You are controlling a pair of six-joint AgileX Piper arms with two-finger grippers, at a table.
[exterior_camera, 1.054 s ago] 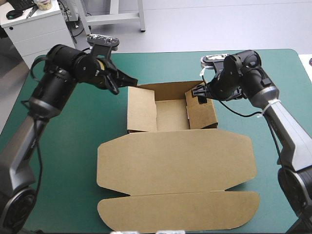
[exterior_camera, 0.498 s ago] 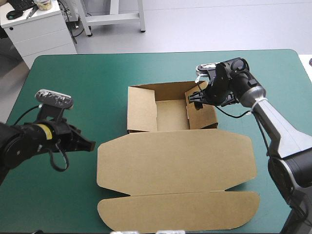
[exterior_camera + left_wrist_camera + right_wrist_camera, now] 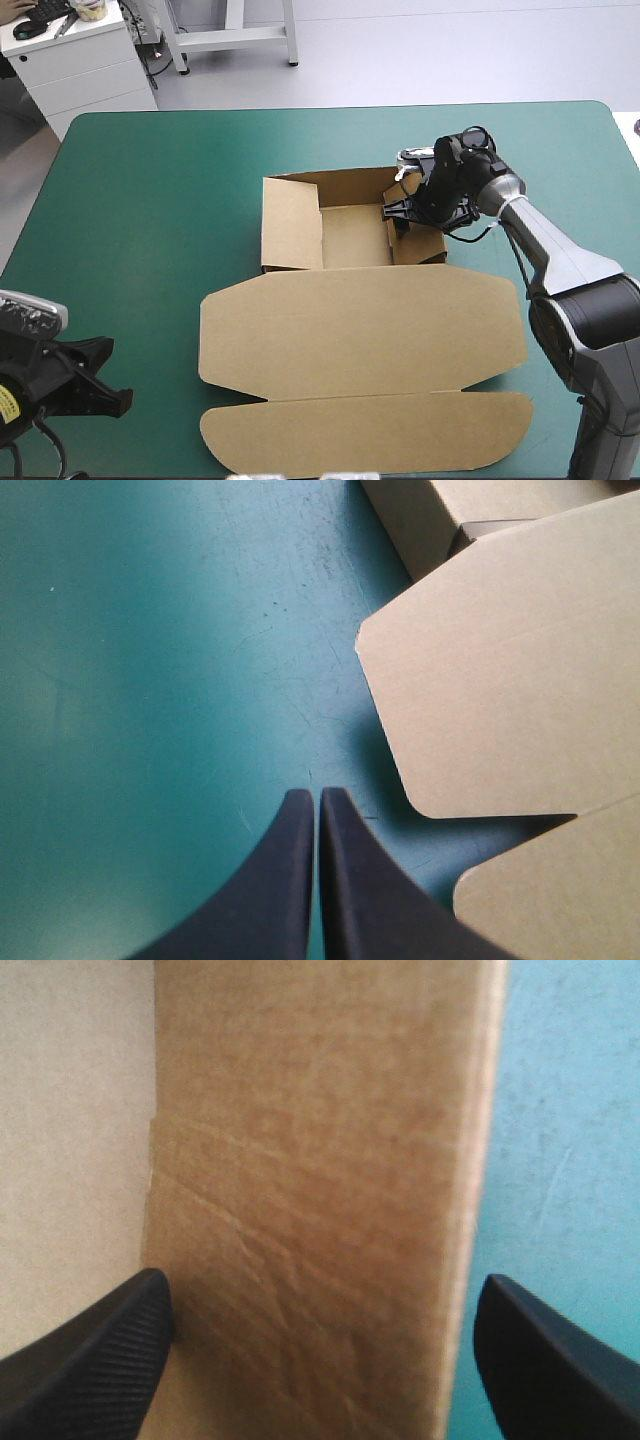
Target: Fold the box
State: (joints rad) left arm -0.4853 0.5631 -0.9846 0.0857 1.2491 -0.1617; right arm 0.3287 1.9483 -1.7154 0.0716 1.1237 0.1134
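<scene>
Box (image 3: 350, 290): brown board, resting at the middle of the teal-green cover (image 3: 150, 200), with bare cover on all four sides of it. Condition: open tray, lid flat.

Obstruction: in the high view the right arm (image 3: 545, 245) reaches in from the table's right side, and its wrist hides the tray's far right corner.

Orientation:
- The lid (image 3: 400, 340) is the widest panel. It lies flat between the tray and the table's near edge, its long axis running left to right, parallel with that edge.
- The front flap (image 3: 370, 430) joins the lid along a crease and lies flat, close to the near edge.
- The tray (image 3: 350, 235) sits at the far end of the box and opens upward. Its far wall (image 3: 345, 185) is raised. Its left side wall (image 3: 290, 228) shows a broad face to the high camera.

Tool positions:
- The right gripper (image 3: 320, 1285) is at the tray's right side wall (image 3: 310, 1160). Its black fingers are spread wide and straddle the wall: one is over the pale tray floor, the other over the cover outside. The board fills the gap between them.
- The left gripper (image 3: 312, 798) is near the table's near left corner, over bare cover, well apart from the box. Its fingers are pressed together and hold nothing. The lid's rounded left corner lies ahead of the fingertips and off to one side
</scene>
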